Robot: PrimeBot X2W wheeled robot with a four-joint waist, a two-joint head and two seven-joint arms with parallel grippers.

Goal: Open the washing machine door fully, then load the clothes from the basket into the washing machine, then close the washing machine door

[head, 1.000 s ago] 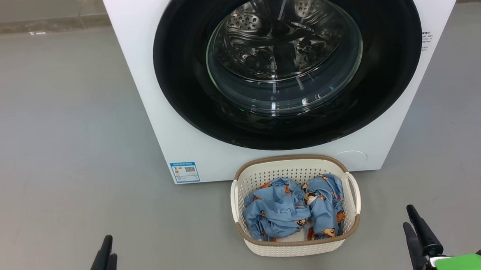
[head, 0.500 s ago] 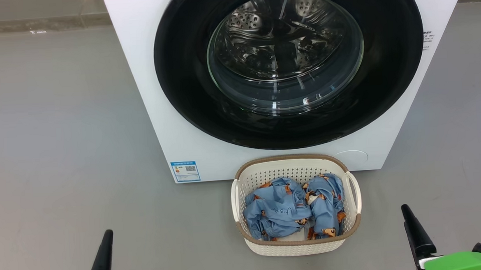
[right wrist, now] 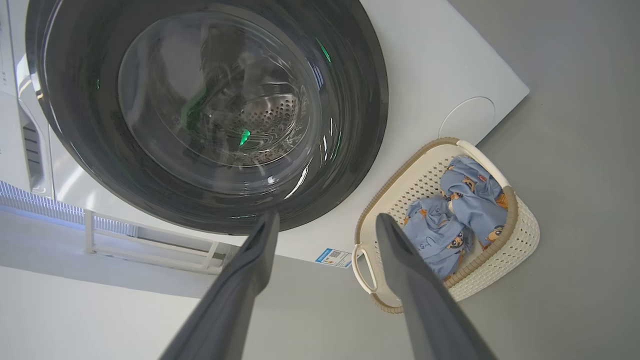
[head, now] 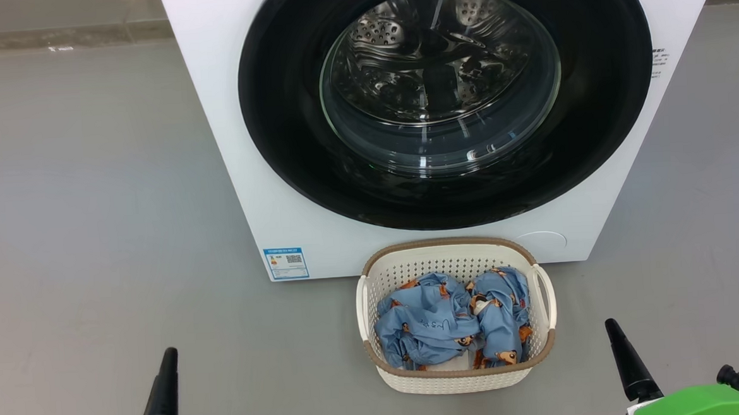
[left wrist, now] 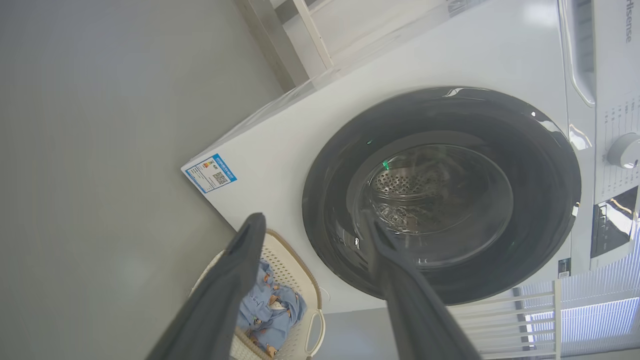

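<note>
Hanging low and turned since a second ago, the left gripper [left wrist: 312,220] and right gripper [right wrist: 327,217] gape wide, both empty. Beyond them, the clothes [head: 426,325] lie unmoved in the basket [head: 452,246], just before the washing machine [head: 211,83]. The washing machine door [head: 276,111] stays shut.

shut door bars the drum, basket open from above

the washing machine door [head: 446,102] lies shut on the washing machine [head: 227,145], covering the whole drum mouth. the basket [head: 453,243] stands on the floor [head: 91,216] just before the machine's foot, under the door. its top is open over the clothes [head: 439,324]. bare floor spreads wide to either side of both.
</note>
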